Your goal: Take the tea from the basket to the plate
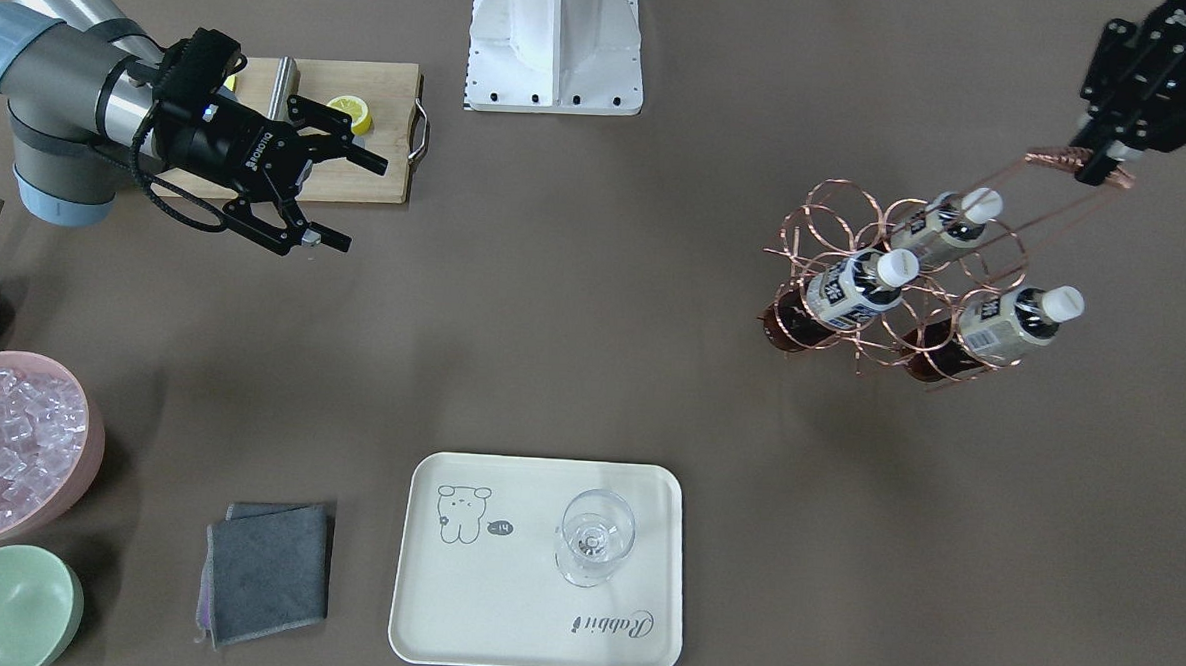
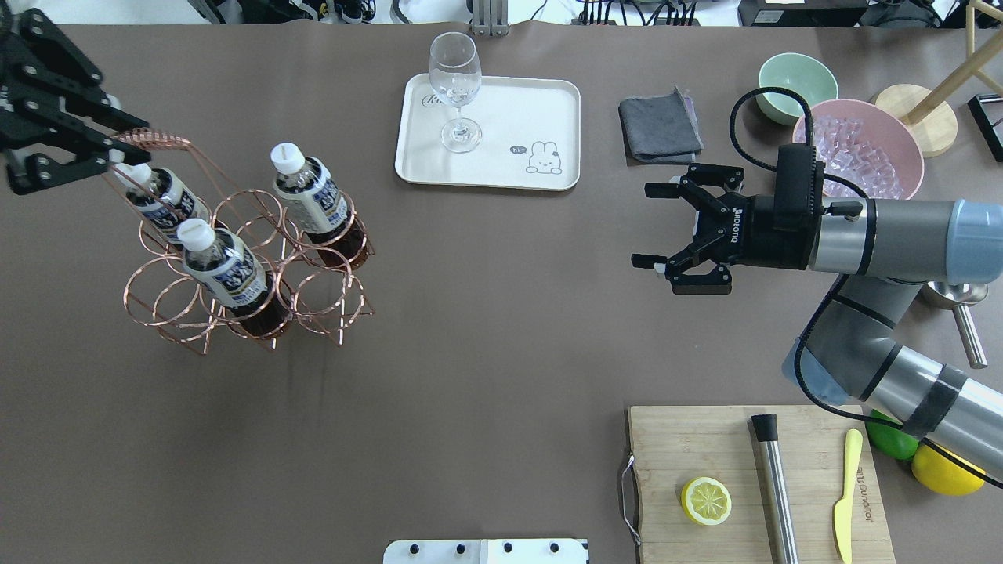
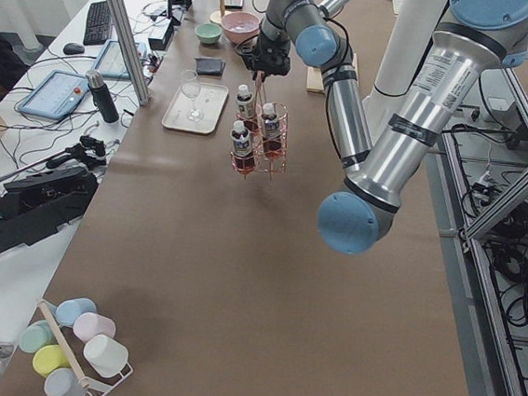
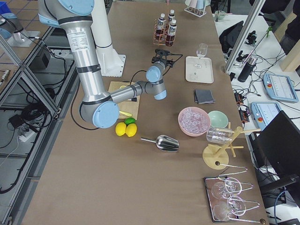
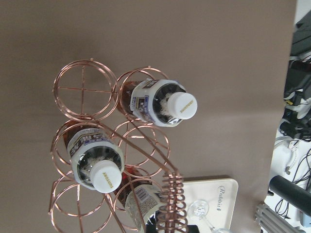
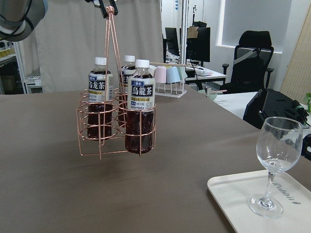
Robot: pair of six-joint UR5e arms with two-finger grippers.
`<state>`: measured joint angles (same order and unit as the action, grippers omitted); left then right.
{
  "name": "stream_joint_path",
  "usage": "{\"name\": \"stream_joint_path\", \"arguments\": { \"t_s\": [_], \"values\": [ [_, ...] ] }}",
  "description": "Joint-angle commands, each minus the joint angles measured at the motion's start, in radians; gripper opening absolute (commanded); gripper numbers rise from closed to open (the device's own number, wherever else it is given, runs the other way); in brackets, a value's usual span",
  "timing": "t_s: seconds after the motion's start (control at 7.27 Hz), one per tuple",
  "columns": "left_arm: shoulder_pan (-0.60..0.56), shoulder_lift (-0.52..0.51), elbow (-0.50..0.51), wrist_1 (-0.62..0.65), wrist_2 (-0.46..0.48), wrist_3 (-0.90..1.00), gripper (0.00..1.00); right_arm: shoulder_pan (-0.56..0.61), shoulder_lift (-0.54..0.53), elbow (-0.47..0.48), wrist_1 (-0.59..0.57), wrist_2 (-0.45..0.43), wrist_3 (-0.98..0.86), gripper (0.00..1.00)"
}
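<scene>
First, nearest the robot, a cutting board point(image 2: 705, 446) lies at the right. Midway across the worktop point(image 2: 501, 329), the left gripper point(image 2: 117, 142) is closed on the handle point(image 2: 153, 141) of the copper basket point(image 2: 291, 258). The basket hangs in the air at the left, with three bottles of tea point(image 2: 313, 205) upright in its rings. The right gripper point(image 2: 644, 225) hovers empty, jaws spread, pointing towards them. Farthest off, the plate point(image 2: 501, 168) carries only a stemmed glass point(image 2: 456, 86). Judged step: carry, basket already grasped. The next move calls for the left gripper to keep carrying the basket.
</scene>
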<state>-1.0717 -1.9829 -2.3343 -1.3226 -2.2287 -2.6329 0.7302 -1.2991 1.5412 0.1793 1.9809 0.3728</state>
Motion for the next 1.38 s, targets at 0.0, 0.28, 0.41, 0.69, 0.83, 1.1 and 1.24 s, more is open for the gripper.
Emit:
{"name": "stream_joint_path", "arguments": {
  "t_s": [0.0,0.28,0.41,0.69,0.83,1.1,1.24],
  "values": [
    [0.232,-0.181,0.001,0.169,0.237,-0.182,0.0,0.0,-0.003,0.0,0.003,0.001,0.002,1.0],
    [0.28,-0.253,0.102,0.169,0.253,-0.179,0.0,0.002,-0.003,0.002,0.003,0.0,0.0,1.0],
    [0.312,-0.29,0.133,0.169,0.302,-0.191,0.0,0.011,-0.005,0.004,0.005,0.0,0.002,1.0],
    [0.35,-0.359,0.212,0.171,0.328,-0.194,0.0,0.011,-0.003,0.004,0.005,0.0,0.0,1.0],
    [0.38,-0.369,0.223,0.171,0.357,-0.197,0.0,0.011,-0.003,0.005,0.005,0.0,0.0,1.0],
    [0.394,-0.427,0.28,0.169,0.372,-0.203,0.0,0.011,-0.005,0.007,0.005,0.0,0.0,1.0],
    [0.403,-0.439,0.291,0.169,0.403,-0.217,0.0,0.011,-0.006,0.007,0.006,0.0,0.0,1.0]
  ]
}}
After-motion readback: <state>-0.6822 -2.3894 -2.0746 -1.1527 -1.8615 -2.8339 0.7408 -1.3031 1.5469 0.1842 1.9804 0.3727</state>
